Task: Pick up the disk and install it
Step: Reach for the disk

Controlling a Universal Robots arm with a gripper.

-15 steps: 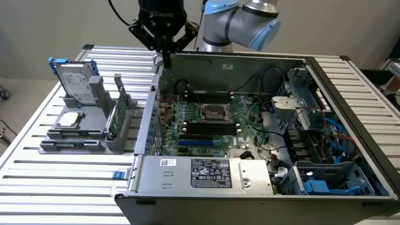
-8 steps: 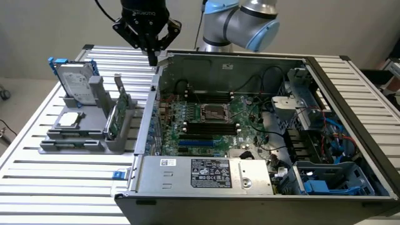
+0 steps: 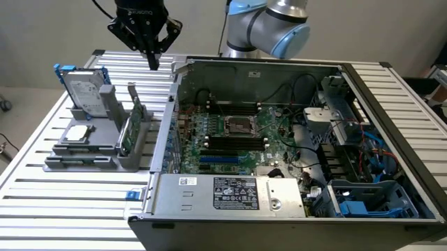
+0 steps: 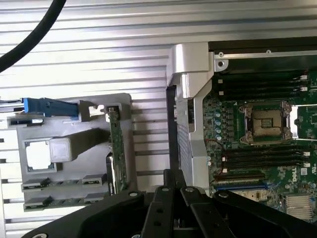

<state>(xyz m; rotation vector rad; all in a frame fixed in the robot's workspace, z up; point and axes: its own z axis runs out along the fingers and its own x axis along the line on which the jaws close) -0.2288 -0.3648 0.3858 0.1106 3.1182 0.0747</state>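
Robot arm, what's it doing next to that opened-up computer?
The robot arm is meant to put the disk into the open computer. It hasn't picked it up yet: the disk stands upright in the grey holder on the table, beside the computer. The arm's fingers are shut and empty, hanging above the table between the holder and the computer.

A big open grey metal computer case [image 3: 252, 73] sits on the ribbed silver counter [image 3: 70, 209], with a green circuit board [image 3: 237, 136] inside. Beside it, a grey plastic stand [image 3: 84, 157] holds a small square silver chip [image 3: 78, 133] and a thin green card [image 3: 133, 130].
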